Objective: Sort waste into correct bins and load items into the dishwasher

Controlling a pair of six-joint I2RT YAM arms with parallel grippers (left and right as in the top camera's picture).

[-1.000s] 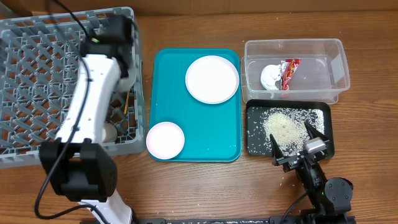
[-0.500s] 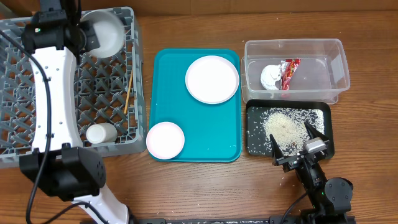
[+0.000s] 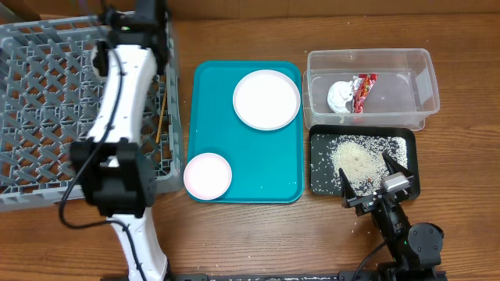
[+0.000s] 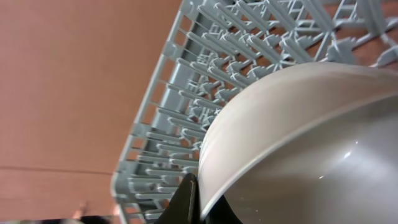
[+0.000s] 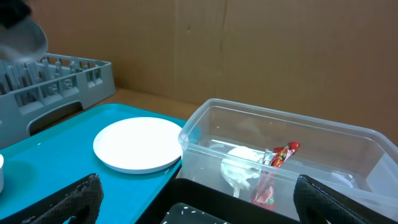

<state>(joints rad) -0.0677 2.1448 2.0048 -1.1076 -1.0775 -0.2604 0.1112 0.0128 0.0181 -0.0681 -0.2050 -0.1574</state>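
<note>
Your left tool is clamped on the white bowl by its rim, over the dish rack. Your right tool hangs wide open and holds nothing. The wrapper and napkin lie in the clear tub, and the rice is in the black tray. The plate and pink bowl are left on the teal tray.

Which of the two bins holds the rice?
The shallow black tray; the clear tub next to it holds the napkin and wrapper instead.

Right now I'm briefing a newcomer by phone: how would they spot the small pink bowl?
Find the teal tray mid-table. Two round dishes sit on it. The small pink bowl is the smaller one at the tray's near-left corner, not the larger flat plate.
</note>
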